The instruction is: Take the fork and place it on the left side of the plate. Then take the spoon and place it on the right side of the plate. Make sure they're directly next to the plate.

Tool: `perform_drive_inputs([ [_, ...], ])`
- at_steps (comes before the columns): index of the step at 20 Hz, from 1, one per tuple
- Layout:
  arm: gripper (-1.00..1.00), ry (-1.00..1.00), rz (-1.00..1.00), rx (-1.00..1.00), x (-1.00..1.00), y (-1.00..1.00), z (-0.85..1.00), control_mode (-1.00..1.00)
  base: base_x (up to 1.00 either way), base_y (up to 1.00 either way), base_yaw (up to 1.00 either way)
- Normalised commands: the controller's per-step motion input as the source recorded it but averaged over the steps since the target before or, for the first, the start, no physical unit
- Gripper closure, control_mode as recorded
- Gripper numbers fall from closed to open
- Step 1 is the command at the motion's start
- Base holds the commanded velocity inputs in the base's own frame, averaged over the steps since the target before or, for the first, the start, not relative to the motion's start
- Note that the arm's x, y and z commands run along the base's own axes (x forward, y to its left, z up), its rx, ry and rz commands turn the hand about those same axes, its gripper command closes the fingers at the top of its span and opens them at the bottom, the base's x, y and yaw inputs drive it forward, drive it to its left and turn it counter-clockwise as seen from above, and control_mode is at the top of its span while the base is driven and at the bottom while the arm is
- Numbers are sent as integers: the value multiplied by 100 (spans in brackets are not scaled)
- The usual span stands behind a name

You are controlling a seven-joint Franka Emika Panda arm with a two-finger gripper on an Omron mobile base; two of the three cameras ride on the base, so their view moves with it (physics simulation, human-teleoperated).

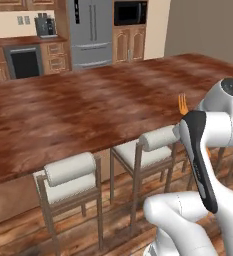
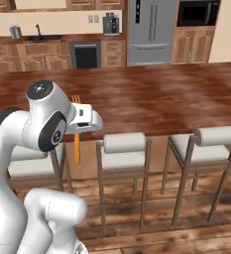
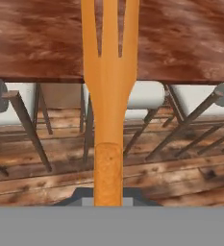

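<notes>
I hold the fork [image 3: 108, 96] in my claw [image 2: 78, 130]; the two jaws are pressed together on its thin handle, and the tines point up and away from me. In the right base view the fork stands almost upright beside my wrist, with its tines above the near edge of the counter [image 1: 88, 105] and its handle hanging down in front of the stools. It is in the air and touches nothing but me.

I judge that the step in hand is to carry the fork to the plate, which I cannot see from here, as I also cannot see the spoon. To do it well I think I should first find the plate, then keep the fork lifted clear of the counter edge while I travel, and lay it down flat only when it is just beside the left rim, parallel to it. The grip is high on the handle, so the long lower part could swing if I turn quickly; slow wrist motion seems wiser.

The fork is orange, flat and smooth at the head, with short tines, and the handle looks a little grainy. The counter is dark reddish wood, glossy, with wide grain. The stools [image 2: 123, 151] have thin brown frames and pale cushioned seats with round roll backs.
</notes>
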Motion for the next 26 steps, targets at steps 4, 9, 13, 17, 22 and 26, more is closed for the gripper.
perform_drive_inputs([
  [4,100,0,0,0,0,0,0,100,51,-100,0],
  [9,100,0,0,0,0,0,0,100,78,-100,0],
  [13,100,0,0,0,0,0,0,100,78,-99,9],
  [17,100,0,0,0,0,0,0,100,70,-85,21],
  [22,100,0,0,0,0,0,0,100,58,-80,25],
  [26,100,0,0,0,0,0,0,100,53,-71,28],
])
